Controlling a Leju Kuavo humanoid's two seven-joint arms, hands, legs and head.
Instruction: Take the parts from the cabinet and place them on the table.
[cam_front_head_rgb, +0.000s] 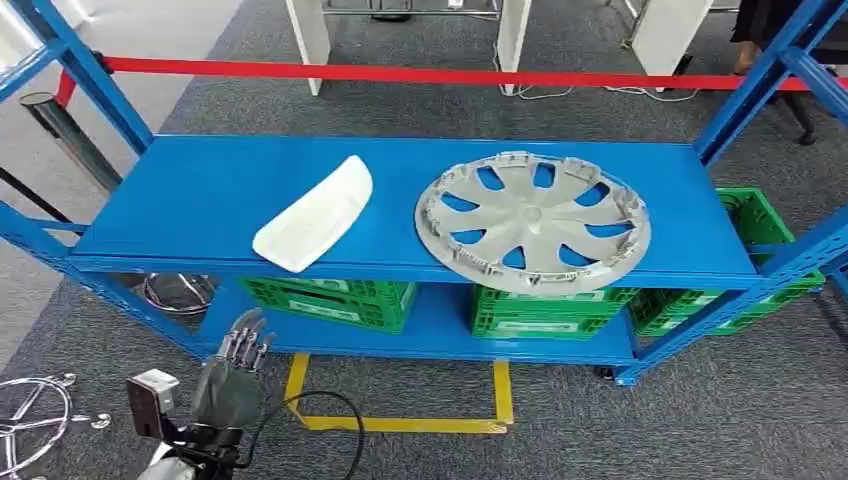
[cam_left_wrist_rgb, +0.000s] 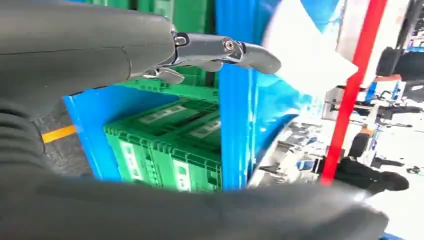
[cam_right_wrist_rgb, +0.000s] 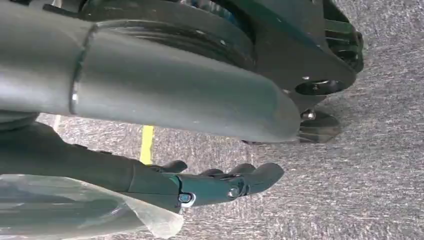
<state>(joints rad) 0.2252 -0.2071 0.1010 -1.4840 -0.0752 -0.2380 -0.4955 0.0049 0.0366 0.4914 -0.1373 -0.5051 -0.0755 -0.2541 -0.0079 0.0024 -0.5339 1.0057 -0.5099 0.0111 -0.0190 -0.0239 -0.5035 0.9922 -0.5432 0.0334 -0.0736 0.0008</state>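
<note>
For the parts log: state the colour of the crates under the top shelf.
Green crates, clearest in the head view.

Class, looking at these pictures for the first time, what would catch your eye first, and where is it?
The big grey wheel cover lying on the blue rack's top shelf, right of a white curved part. Green crates sit on the shelf below. The left hand is raised in front of the rack, holding nothing.

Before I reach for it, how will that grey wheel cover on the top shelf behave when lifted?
The wheel cover looks like thin moulded plastic with open spokes, so probably light and slightly flexible. Lying flat, it shouldn't roll. Its broad disc may tilt if the left hand grips one rim.
</note>
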